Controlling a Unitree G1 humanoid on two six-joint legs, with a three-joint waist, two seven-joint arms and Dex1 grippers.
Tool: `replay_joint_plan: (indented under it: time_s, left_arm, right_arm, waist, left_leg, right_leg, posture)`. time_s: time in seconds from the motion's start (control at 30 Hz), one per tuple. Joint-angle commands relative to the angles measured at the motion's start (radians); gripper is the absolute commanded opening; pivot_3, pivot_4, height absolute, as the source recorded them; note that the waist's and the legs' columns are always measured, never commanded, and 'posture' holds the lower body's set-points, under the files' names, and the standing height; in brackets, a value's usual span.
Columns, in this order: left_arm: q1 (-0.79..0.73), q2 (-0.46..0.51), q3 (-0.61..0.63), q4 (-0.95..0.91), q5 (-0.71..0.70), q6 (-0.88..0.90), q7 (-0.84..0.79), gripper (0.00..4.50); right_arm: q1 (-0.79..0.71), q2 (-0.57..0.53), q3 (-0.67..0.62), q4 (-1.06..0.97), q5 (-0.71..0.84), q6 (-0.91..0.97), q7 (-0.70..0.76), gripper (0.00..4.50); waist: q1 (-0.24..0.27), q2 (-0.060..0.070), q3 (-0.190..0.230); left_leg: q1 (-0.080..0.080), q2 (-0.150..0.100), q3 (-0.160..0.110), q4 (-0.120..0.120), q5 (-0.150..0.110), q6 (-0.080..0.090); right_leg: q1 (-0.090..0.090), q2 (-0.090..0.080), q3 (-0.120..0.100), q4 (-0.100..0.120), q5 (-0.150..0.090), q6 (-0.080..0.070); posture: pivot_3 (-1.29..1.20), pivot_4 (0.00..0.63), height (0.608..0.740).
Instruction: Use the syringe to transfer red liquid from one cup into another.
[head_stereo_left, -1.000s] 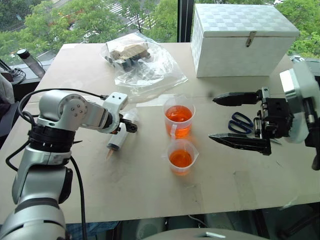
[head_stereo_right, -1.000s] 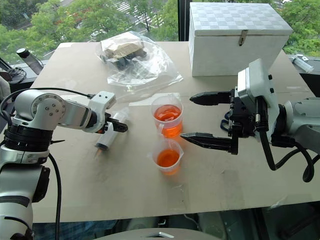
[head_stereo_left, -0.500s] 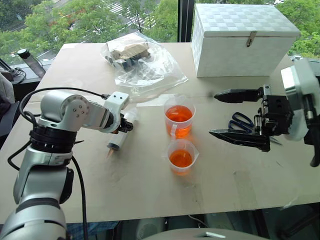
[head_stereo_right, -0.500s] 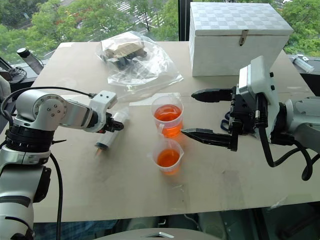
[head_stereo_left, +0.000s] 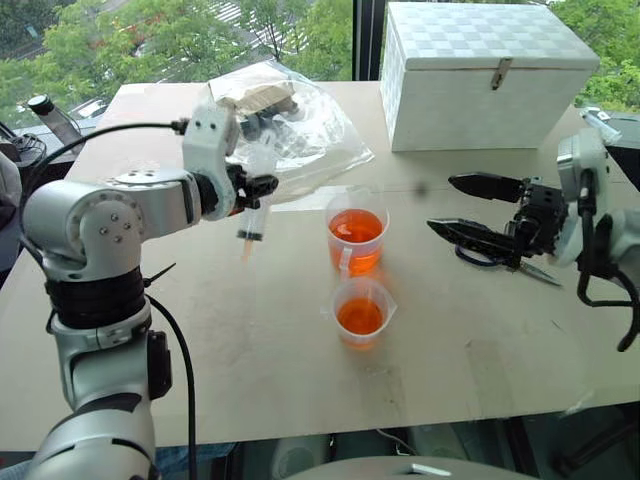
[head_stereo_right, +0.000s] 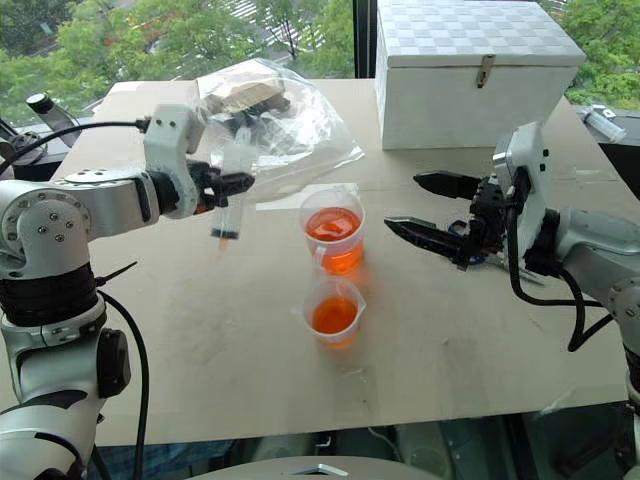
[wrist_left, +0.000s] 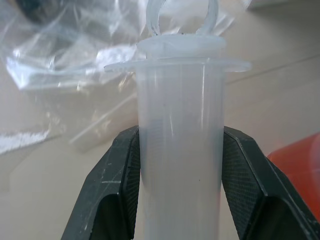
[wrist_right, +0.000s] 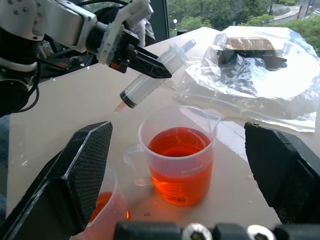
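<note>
The tan surface (head_stereo_left: 250, 330) stretches out wide, with a big white box (head_stereo_left: 487, 75) at its far side and a crumpled plastic bag (head_stereo_left: 285, 125) of dark items beside it. Out in the middle stands the taller cup (head_stereo_left: 357, 232) with its handle, red liquid (head_stereo_left: 357, 228) inside, and just nearer sits the shorter cup (head_stereo_left: 361, 311), also holding orange-red. The right gripper (head_stereo_left: 462, 205) hangs beside the taller cup, fingers spread wide, blue scissors (head_stereo_left: 478, 256) under it. The left gripper (head_stereo_left: 258, 187) is clamped on the syringe (head_stereo_left: 253, 215), held in the air, tip down, left of the taller cup.
</note>
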Motion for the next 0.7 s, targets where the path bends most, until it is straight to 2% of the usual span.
replay_joint_plan:
  time_s: [0.03, 0.17, 0.33, 0.43, 0.57, 0.7]
  left_arm:
    - [-0.05, -0.021, -0.008, -0.048, 0.069, -0.307, -0.148, 2.21]
    - [-0.06, -0.132, -0.007, -0.035, 0.052, -0.486, -0.266, 2.21]
    - [0.012, -0.255, -0.133, -0.013, 0.144, -0.762, -0.452, 2.21]
    - [0.051, -0.294, -0.19, 0.038, 0.206, -0.912, -0.557, 2.21]
    - [0.073, -0.328, -0.211, 0.094, 0.23, -0.991, -0.617, 2.21]
    - [0.132, -0.33, -0.201, 0.073, 0.195, -1.006, -0.693, 2.21]
  right_arm:
    - [-0.06, 0.029, -0.031, 0.025, 0.005, -0.022, -0.032, 4.5]
    - [-0.121, 0.057, -0.032, 0.05, 0.003, -0.013, -0.066, 4.5]
    - [-0.299, 0.157, -0.006, 0.12, 0.014, -0.008, -0.181, 4.5]
    - [-0.353, 0.194, 0.007, 0.16, -0.024, -0.01, -0.201, 4.5]
    - [-0.37, 0.199, 0.019, 0.187, -0.082, -0.021, -0.174, 4.5]
    - [-0.381, 0.21, 0.02, 0.198, -0.115, -0.027, -0.166, 4.5]
  waist:
    - [0.002, 0.0, 0.0]
    - [0.004, 0.0, 0.0]
    - [-0.008, 0.0, 0.0]
    - [-0.015, 0.0, 0.0]
    - [-0.016, 0.0, 0.0]
    - [-0.019, 0.0, 0.0]
  left_leg:
    - [0.0, 0.0, 0.0, 0.0, 0.0, 0.0]
    - [0.0, 0.0, 0.0, 0.002, 0.0, 0.0]
    - [0.0, 0.0, 0.001, 0.001, 0.0, 0.0]
    - [0.0, 0.0, 0.001, 0.001, 0.0, 0.0]
    - [0.0, 0.0, 0.001, 0.002, 0.0, 0.001]
    - [-0.001, 0.0, 0.001, 0.001, 0.0, 0.001]
  right_leg:
    - [0.0, 0.0, 0.0, 0.0, 0.0, 0.0]
    - [0.0, 0.0, 0.0, 0.0, 0.0, 0.0]
    - [0.0, 0.0, 0.001, 0.001, 0.0, 0.0]
    - [0.0, 0.001, 0.001, 0.002, 0.0, 0.0]
    - [0.0, 0.001, 0.001, 0.003, 0.0, 0.0]
    - [0.0, 0.001, 0.001, 0.004, 0.0, 0.0]
  posture:
    - [0.0, 0.15, 0.74]
    - [0.0, 0.15, 0.74]
    - [0.0, 0.15, 0.74]
    - [0.0, 0.15, 0.74]
    - [0.0, 0.15, 0.74]
    - [0.0, 0.15, 0.74]
